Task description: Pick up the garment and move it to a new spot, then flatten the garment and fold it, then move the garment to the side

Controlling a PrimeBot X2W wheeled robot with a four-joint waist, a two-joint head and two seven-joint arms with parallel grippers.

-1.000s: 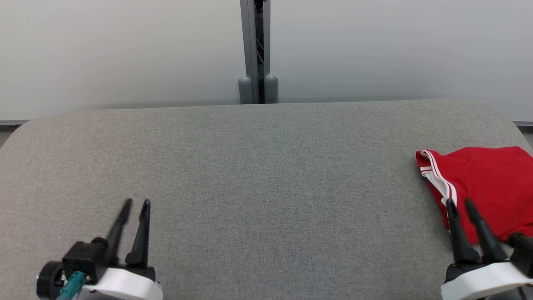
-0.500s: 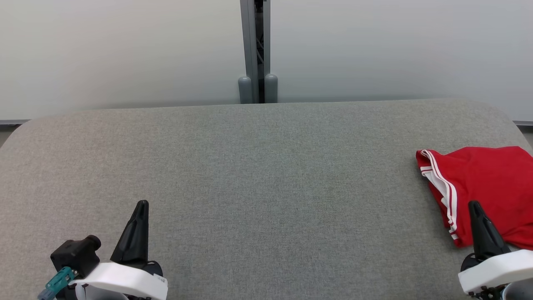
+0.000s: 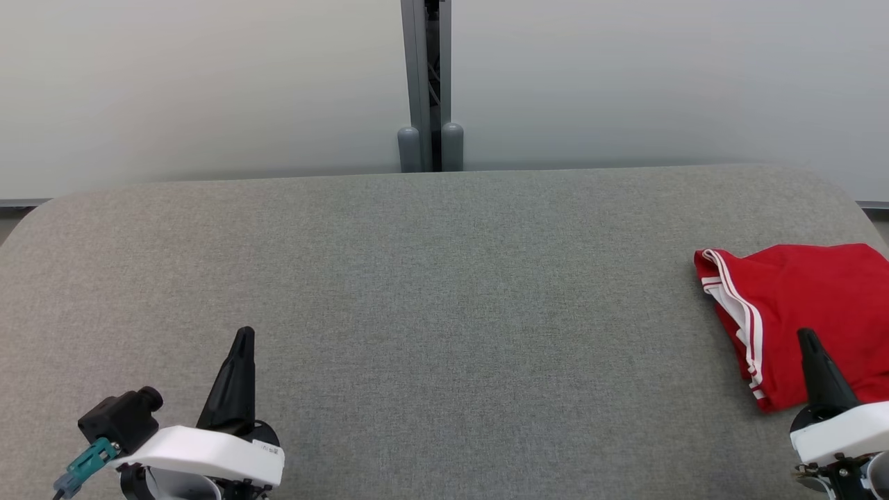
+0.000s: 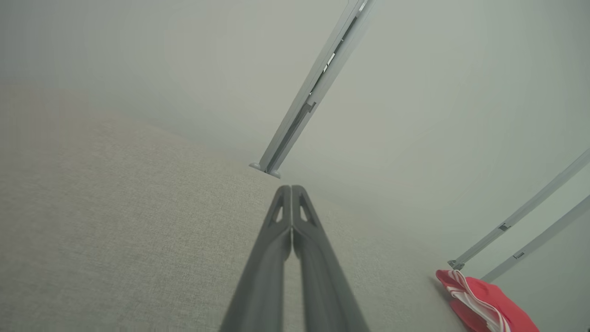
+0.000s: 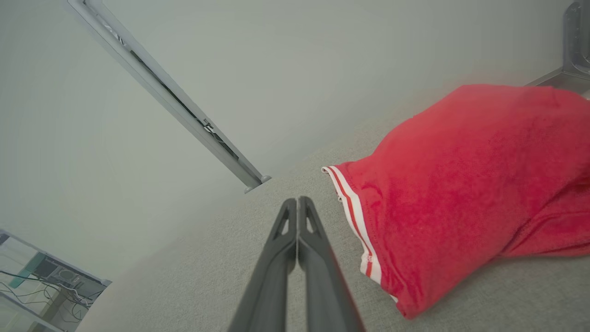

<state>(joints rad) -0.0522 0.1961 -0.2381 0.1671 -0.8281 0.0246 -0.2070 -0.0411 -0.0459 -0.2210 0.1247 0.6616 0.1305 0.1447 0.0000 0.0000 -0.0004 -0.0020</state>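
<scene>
**A:** What differs from a second ago, biggest thing first?

**B:** The grey padded table (image 3: pixel 444 278) sits the same in the head view. The garment (image 3: pixel 812 305) has not shifted either. It lies at the table's right end and runs off that edge of the view.

**A:** How does it look?

**B:** It is folded over on itself, with plain red on top. A red-and-white striped trim runs along its left edge, with a bit of white beneath. From the right wrist view the cloth looks nappy and humps up slightly.

**A:** And the grippers?

**B:** A second ago both had their fingers spread. Now each pair is pressed together with nothing between. The left gripper (image 3: pixel 244 333) sits at the near left over bare table, well apart from the garment. The right gripper (image 3: pixel 806 337) has slid outward at the near right, its tips just beside the striped edge.
</scene>
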